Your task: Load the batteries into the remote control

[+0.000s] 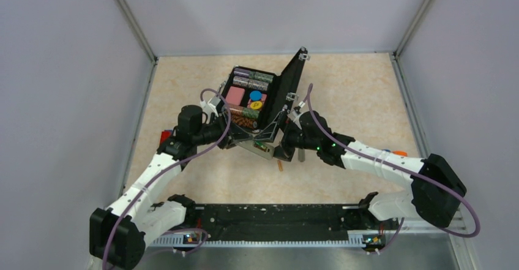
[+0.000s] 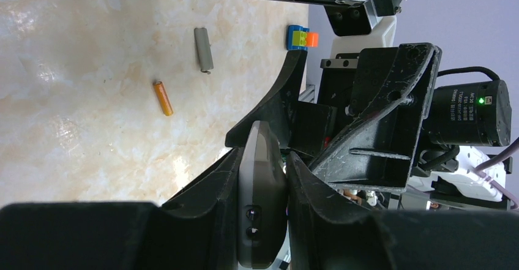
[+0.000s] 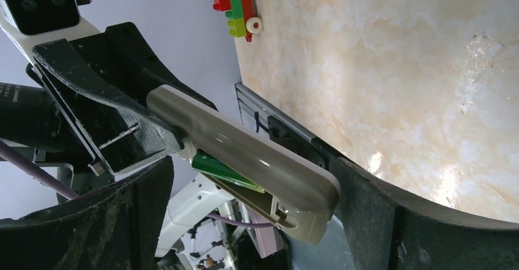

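**Shiny Things and Dull Things**

We are looking at a table (image 2: 67, 80) top that is looking like smooth, shiny stone with bright glare spots. The remote control (image 3: 245, 150) is showing smooth grey plastic with a soft shine. The green battery (image 3: 223, 169) is gleaming, and the orange battery (image 2: 163, 98) is shining too. The grey cover (image 2: 203, 49) is looking dull. We are seeing the black fingers (image 2: 309, 184) of the left gripper (image 2: 264, 160) as rough, scratched plastic. The toy blocks (image 3: 235, 0) are looking glossy.

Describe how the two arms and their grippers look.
The left arm and right arm have white links, black joints and a looping purple cable each. The left gripper and right gripper have black, angular, scuffed fingers. A green light glows on the right wrist.
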Tool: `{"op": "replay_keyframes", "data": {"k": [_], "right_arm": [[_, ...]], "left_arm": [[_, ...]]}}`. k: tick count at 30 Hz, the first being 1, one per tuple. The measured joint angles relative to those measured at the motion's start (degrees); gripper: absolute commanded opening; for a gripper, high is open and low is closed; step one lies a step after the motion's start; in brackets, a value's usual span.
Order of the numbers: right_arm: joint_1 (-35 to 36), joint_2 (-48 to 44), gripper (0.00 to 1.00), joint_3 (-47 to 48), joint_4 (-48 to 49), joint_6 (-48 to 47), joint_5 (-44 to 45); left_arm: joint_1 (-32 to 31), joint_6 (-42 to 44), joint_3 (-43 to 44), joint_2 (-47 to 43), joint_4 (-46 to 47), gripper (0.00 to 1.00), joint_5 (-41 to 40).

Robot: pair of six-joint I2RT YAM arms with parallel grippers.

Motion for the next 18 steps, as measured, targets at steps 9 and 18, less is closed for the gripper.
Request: {"op": "replay_keyframes", "data": {"k": [9, 18], "right_arm": [[0.0, 0.7, 0.81, 0.0, 1.9, 1.5, -0.8], [0.0, 0.8, 0.64, -1.6, 4.3, 3.4, -1.0]], "left_arm": [[0.0, -0.2, 1.2, 0.1, 0.1, 0.0, 0.0], [0.1, -0.3, 1.6, 0.1, -0.4, 0.0, 0.0]]}}
